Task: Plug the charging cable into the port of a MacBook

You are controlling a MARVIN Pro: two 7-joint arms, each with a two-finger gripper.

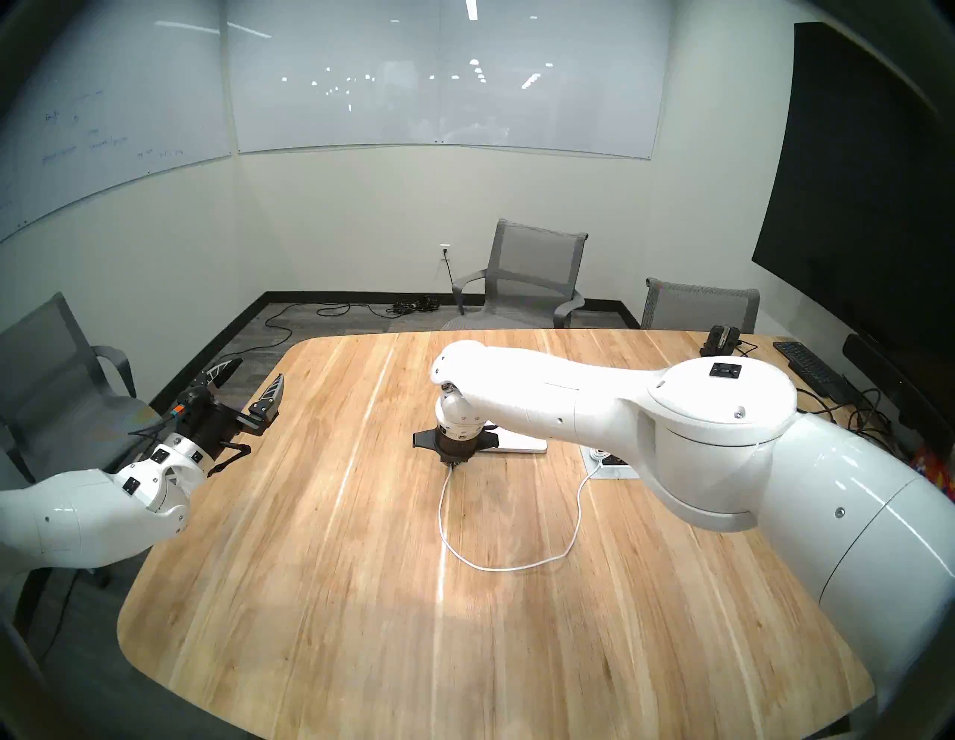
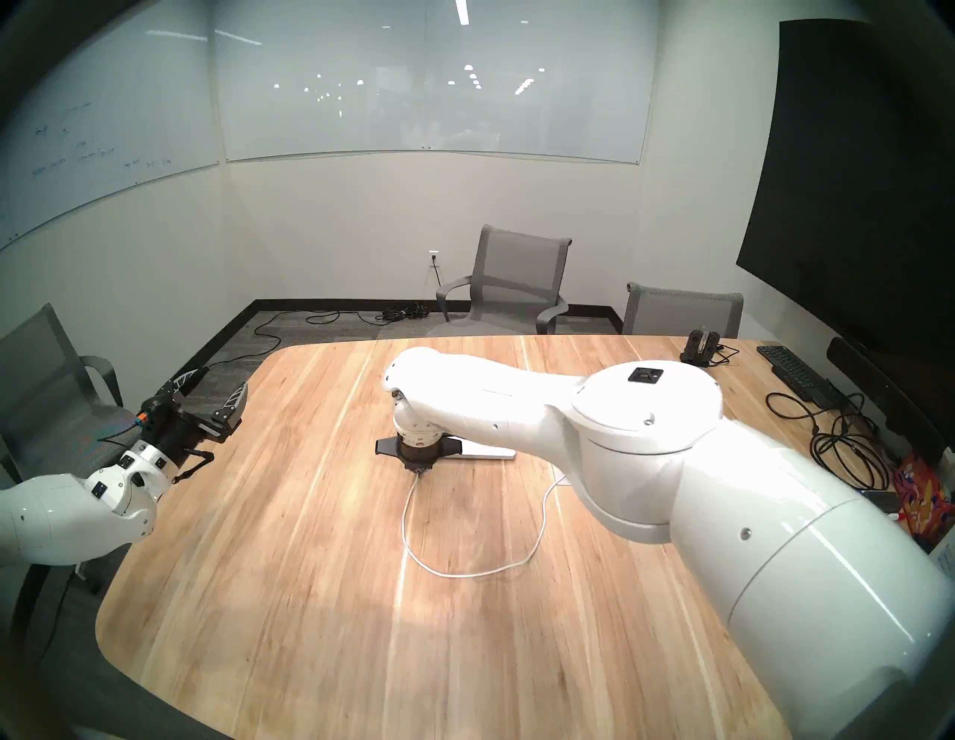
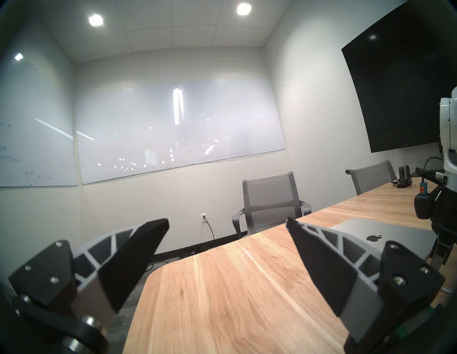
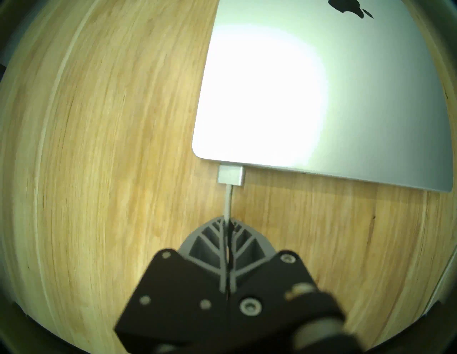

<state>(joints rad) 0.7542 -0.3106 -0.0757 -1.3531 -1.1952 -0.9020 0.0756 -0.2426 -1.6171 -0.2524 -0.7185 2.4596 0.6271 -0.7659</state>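
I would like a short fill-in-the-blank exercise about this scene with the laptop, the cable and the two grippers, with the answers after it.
1. The right gripper is shut on the white ____.
2. The connector sits against the side edge of the closed silver ____.
3. The left gripper, away at the table edge, has its jaws ____.
4. The black logo on the lid has the shape of an ____.

Missing words: cable; MacBook; open; apple
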